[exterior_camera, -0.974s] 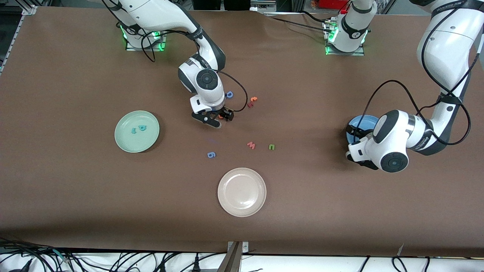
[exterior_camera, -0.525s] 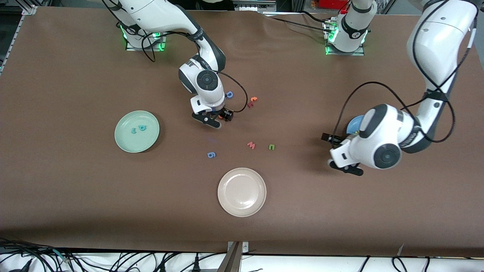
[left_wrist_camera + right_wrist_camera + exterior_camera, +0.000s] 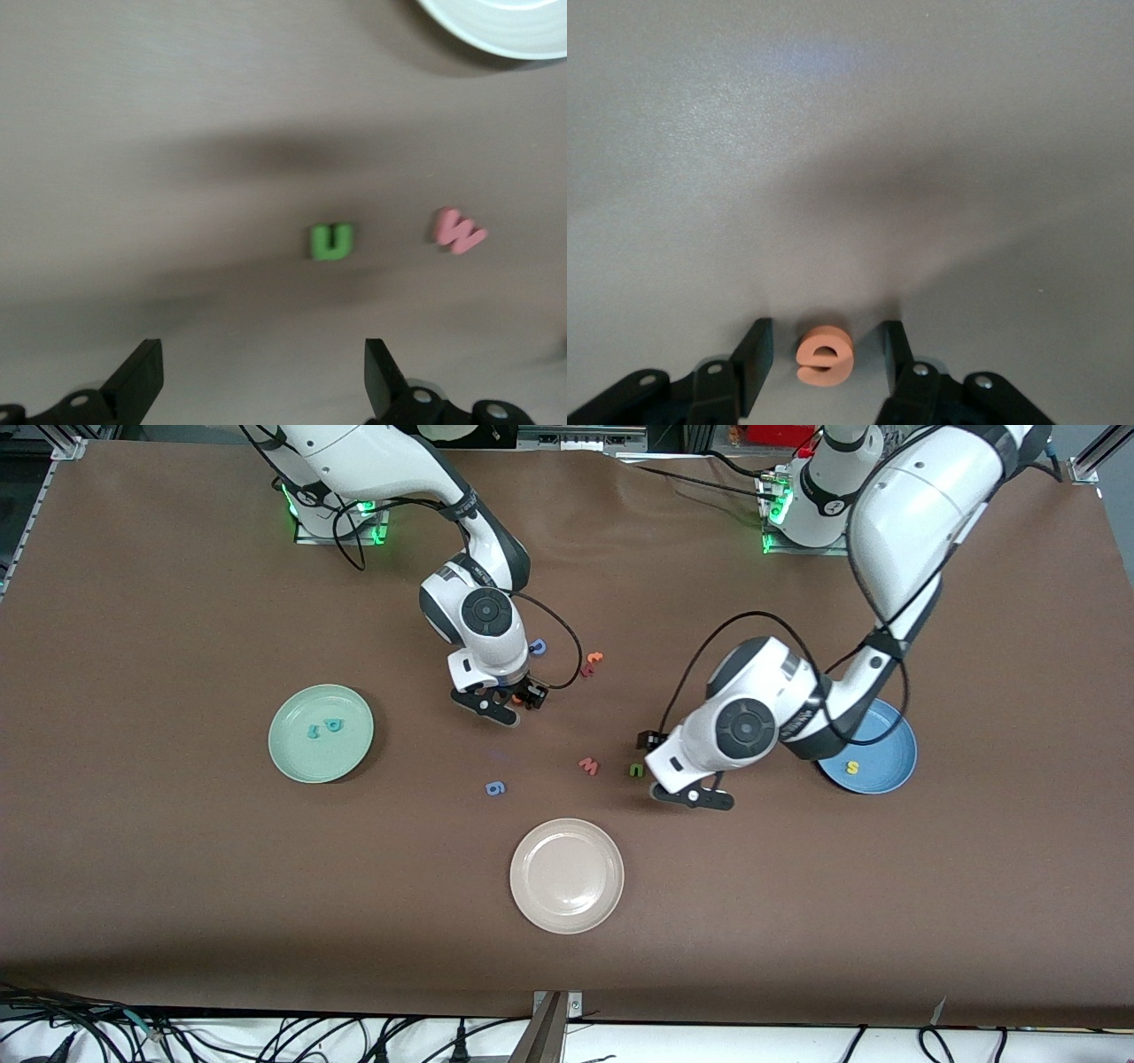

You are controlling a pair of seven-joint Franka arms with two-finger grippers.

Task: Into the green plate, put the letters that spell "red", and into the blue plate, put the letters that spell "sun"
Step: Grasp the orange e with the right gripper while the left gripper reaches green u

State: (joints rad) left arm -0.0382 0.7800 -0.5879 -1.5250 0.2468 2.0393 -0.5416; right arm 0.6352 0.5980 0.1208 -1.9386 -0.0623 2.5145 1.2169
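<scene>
The orange e lies on the table between the fingers of my right gripper, which is open with a small gap on each side of the letter. In the front view the right gripper is low at mid-table. The green plate holds the teal r and the teal d. The blue plate holds the yellow s. My left gripper hangs wide open beside the green n. The green n lies ahead of the left gripper, not between its fingers.
A pink w lies next to the green n. A blue g lies nearer the camera than the right gripper. A blue D and two small red-orange letters lie near the right wrist. A beige plate sits nearest the camera.
The left arm has swung from over the blue plate toward mid-table, uncovering the plate and the yellow s. The right gripper's fingers have narrowed around the orange e.
</scene>
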